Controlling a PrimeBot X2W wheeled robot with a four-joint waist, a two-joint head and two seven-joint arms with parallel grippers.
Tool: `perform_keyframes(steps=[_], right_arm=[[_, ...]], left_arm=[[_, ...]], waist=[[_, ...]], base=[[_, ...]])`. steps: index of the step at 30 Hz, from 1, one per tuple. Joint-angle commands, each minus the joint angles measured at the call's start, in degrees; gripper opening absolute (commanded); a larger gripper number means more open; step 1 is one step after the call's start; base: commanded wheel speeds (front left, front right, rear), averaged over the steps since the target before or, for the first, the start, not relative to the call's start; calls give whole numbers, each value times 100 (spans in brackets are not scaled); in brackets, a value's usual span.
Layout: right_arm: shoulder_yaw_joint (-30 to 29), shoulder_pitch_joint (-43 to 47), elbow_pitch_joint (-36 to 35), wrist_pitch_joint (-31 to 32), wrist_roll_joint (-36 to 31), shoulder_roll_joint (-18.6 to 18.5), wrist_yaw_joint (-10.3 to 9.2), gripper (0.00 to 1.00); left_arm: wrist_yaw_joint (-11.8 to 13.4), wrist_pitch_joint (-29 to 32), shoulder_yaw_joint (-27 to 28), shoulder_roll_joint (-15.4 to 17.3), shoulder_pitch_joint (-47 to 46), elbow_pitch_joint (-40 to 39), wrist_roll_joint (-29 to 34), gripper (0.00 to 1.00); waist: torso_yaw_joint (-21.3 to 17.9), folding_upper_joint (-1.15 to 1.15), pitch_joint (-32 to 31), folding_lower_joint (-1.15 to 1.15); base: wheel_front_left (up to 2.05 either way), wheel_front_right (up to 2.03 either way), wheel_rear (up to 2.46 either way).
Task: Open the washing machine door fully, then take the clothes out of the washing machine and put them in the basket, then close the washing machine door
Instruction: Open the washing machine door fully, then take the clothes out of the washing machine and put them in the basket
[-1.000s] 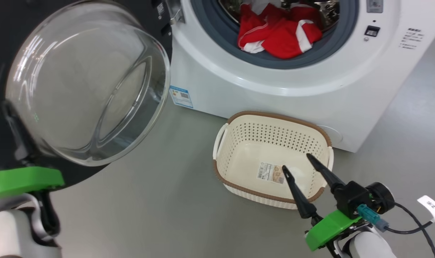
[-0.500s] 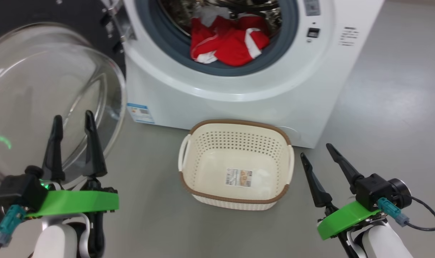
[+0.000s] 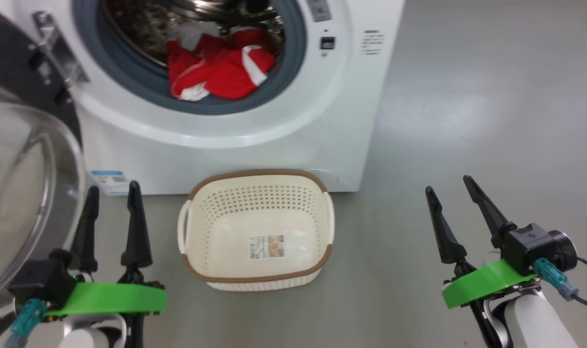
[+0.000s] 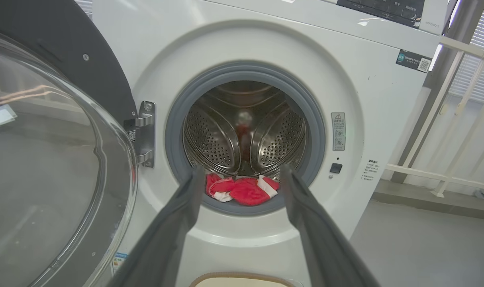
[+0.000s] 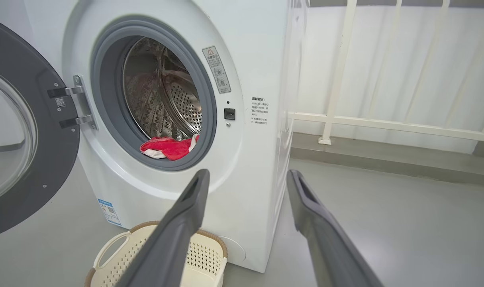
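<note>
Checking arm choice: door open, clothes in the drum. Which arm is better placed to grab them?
Left, probably. The open left gripper points straight at the clothes; the right gripper, also open, sits beyond the washing machine's right edge.

Clothes (image 3: 225, 72) red, white stripes; basket (image 3: 254, 202) cream, brown rim.

The washing machine (image 3: 274, 145) is standing with its black-rimmed glass door (image 3: 22, 193) hanging wide open at the hinge side. The red, white-trimmed clothes (image 3: 221, 72) are lying bunched at the front of its steel drum. The cream basket (image 3: 254, 172) is sitting upright directly before the washing machine, below the drum opening.
</note>
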Motion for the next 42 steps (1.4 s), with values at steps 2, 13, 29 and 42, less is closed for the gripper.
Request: perform_keyframes(steps=[2,13,29,42], right_arm=[[150,-143,-216,-36,32,19,2,100],[179,178,-581,-37,212,19,2,100],[126,736,-915,-37,157,19,2,100],[-94,957,-1113,-37,48,19,2,100]], left_arm=[[-64,-48,178,187,123,-82,0,100],[-112,-64,139,409,856,14,206,100],[-244,-76,226,405,1503,-165,328,100],[-295,-77,211,397,1623,-165,349,100]], waist=[[-498,0,-90,0],[-1030,0,-368,0],[-1056,0,-711,0],[-1018,0,-742,0]], base=[[0,0,0],[0,0,0],[0,0,0],[0,0,0]])
